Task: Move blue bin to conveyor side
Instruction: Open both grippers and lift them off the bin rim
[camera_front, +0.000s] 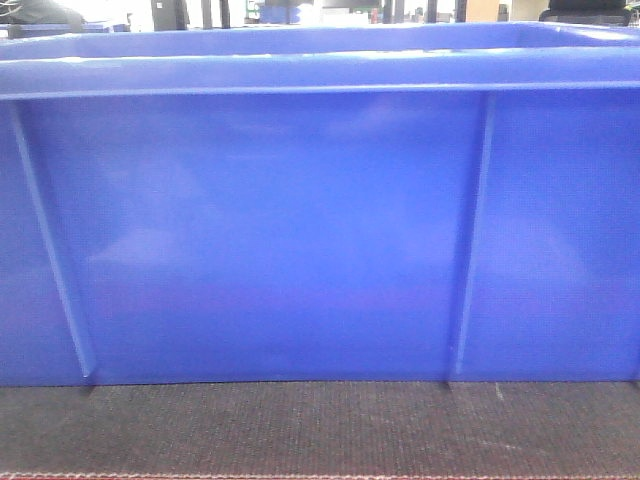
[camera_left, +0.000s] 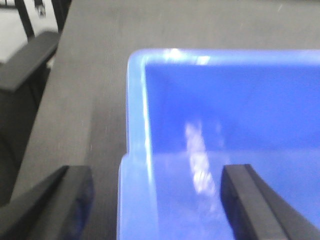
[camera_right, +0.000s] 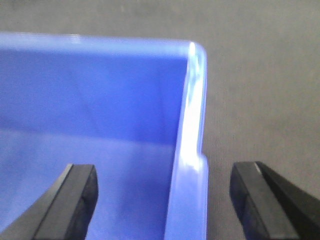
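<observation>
The blue bin (camera_front: 300, 220) fills the front view, its ribbed near wall standing on the dark woven conveyor (camera_front: 320, 425), whose red edge strip runs along the bottom. My left gripper (camera_left: 157, 200) is open and straddles the bin's left rim (camera_left: 135, 165): one finger (camera_left: 65, 205) outside over the belt, the other inside. My right gripper (camera_right: 162, 200) is open too, straddling the right rim (camera_right: 192, 150), with one finger (camera_right: 70, 200) inside the bin (camera_right: 90, 110) and the other outside. Neither touches the rim. The bin (camera_left: 235, 110) looks empty.
Grey belt surface (camera_left: 95, 65) stretches beyond and beside the bin in both wrist views. A dark frame rail (camera_left: 27, 60) borders the belt at the far left. Blurry room furniture shows above the bin's far rim in the front view.
</observation>
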